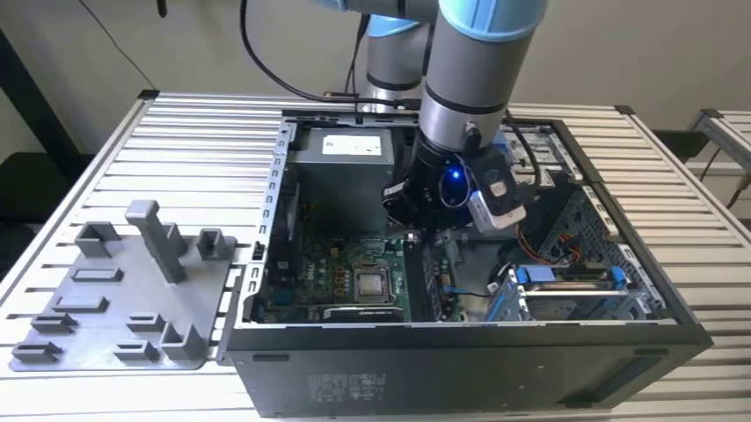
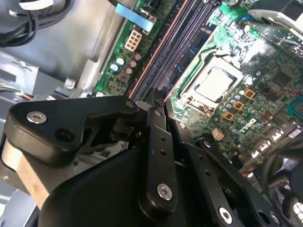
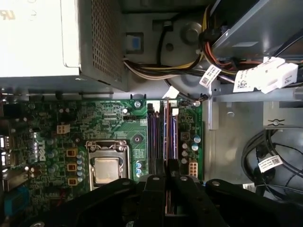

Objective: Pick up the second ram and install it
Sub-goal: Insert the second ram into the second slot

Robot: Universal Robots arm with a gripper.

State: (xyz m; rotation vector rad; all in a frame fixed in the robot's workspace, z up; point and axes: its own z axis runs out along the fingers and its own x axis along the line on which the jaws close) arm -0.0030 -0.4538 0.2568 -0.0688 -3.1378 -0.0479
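Black linkage arms of the gripper (image 2: 158,101) fill the foreground in both wrist views, and its jaws are drawn close together on a thin upright edge that I take to be the second ram (image 3: 166,142), a long, narrow dark memory stick seen edge-on. In the first wrist view that stick runs along the row of dark memory slots (image 3: 161,137) beside the silver square processor socket (image 3: 106,168) on the green motherboard (image 3: 71,132); whether it is fully seated or only resting in a slot cannot be told. From the exterior view, the arm reaches down into the open black computer case (image 1: 470,360), with the gripper (image 1: 413,224) low over the board, so pick-up looks done and the work stands at insertion. The grey plastic holder tray with upright posts (image 1: 118,308) lies on the slatted metal surface (image 1: 188,123) at the exterior view's left, well apart from the case, and no stick stands in it. What remains, by my judgement, is pressing home and letting go.
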